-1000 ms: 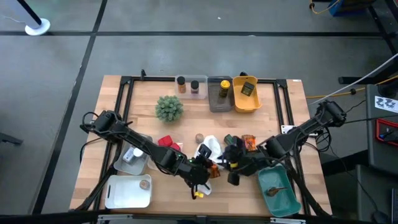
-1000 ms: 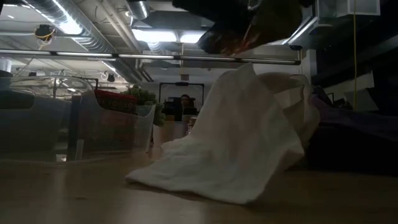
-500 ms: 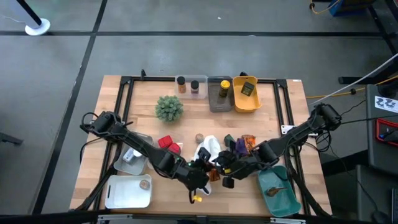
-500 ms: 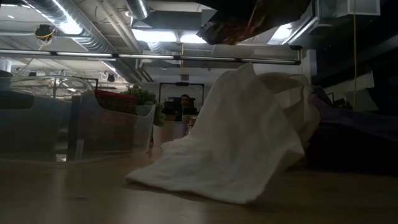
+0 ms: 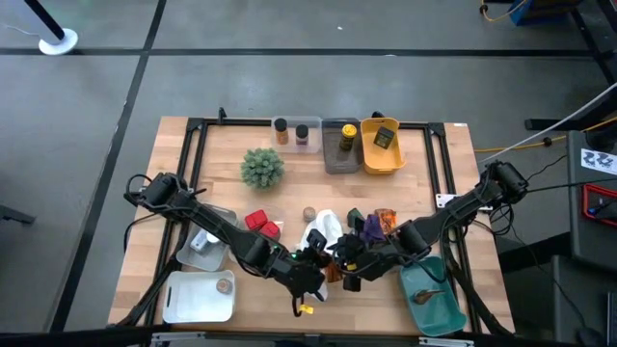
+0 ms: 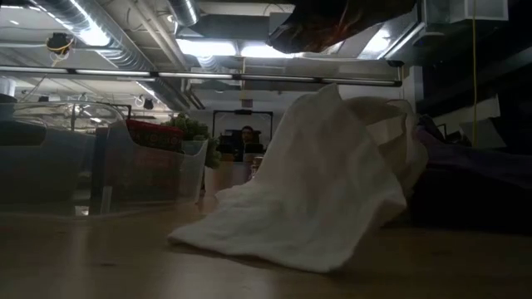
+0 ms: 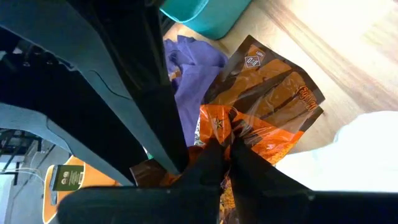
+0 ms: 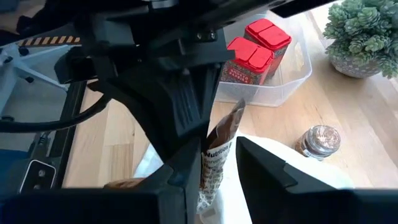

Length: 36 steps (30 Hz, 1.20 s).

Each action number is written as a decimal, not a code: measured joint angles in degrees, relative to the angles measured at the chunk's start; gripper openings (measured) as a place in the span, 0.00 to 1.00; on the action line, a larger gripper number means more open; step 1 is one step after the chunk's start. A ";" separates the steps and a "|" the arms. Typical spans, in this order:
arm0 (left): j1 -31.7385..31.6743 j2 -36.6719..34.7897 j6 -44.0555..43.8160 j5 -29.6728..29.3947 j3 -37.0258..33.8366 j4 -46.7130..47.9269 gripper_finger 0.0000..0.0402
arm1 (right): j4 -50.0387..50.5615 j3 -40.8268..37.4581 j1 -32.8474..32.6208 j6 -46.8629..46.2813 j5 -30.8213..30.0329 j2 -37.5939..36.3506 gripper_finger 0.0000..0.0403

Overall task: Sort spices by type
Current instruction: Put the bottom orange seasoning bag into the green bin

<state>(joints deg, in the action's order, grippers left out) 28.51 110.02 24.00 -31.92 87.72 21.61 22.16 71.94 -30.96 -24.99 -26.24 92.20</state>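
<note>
Both grippers meet above the table's front middle, at orange-red foil packets. My left gripper (image 5: 321, 270) (image 7: 225, 148) is shut on an orange-red packet (image 7: 249, 127). My right gripper (image 5: 344, 267) (image 8: 217, 186) is part open around a brown packet (image 8: 219, 152) that shows edge-on, its upper end reaching toward the left gripper. Whether both are at one bundle I cannot tell. In the low view the packets (image 6: 332, 21) hang high above the table. Another orange packet (image 7: 273, 78) lies flat on the wood beside the purple cloth (image 7: 193, 68). My left gripper pinches the orange-red packet's crumpled edge (image 7: 219, 127) between its two fingers, slanting down from the table's left. The packet is lifted clear of the table. My right gripper has the brown packet's lower part (image 8: 214, 180) between its two fingers, slanting down from the table's right. The packet stands on edge, clear of the table.
A white cloth (image 5: 323, 231) lies heaped under the grippers. A clear box of red tins (image 8: 255, 46) and an upright jar (image 8: 317, 140) are to the left, a teal bin (image 5: 434, 294) front right, a white tray (image 5: 198, 299) front left. Plant (image 5: 262, 166), jars and bins stand at the back.
My right gripper has moved toward the table's left, closer to the left gripper, still part open around its packet. The packets have stayed clear of the table.
</note>
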 joint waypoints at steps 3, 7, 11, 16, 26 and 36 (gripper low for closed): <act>0.00 0.00 -0.10 0.00 0.00 -0.11 0.01 | 0.21 0.00 -0.02 0.00 -0.70 0.00 0.26; 0.00 0.00 -0.83 -0.20 0.00 -0.22 0.02 | 0.18 0.00 -0.02 0.00 -0.79 0.00 0.26; 0.00 0.00 -1.06 -0.50 0.00 -0.49 0.02 | 0.14 0.00 -0.02 0.00 -0.79 0.00 0.26; 0.00 0.00 -2.06 -0.46 0.00 -0.45 0.01 | 0.00 0.00 0.00 0.00 -0.77 1.38 0.26; 0.37 0.02 -4.75 -0.66 -0.07 0.09 0.01 | -1.60 0.00 -0.05 1.71 -1.78 2.67 0.26; 0.79 0.02 -6.28 -0.80 -0.07 -0.13 0.01 | -2.00 0.00 0.00 1.95 -0.72 2.67 0.24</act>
<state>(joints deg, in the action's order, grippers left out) 29.30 110.04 17.72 -32.72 87.66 21.49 20.16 71.94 -30.96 -23.04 -26.96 94.87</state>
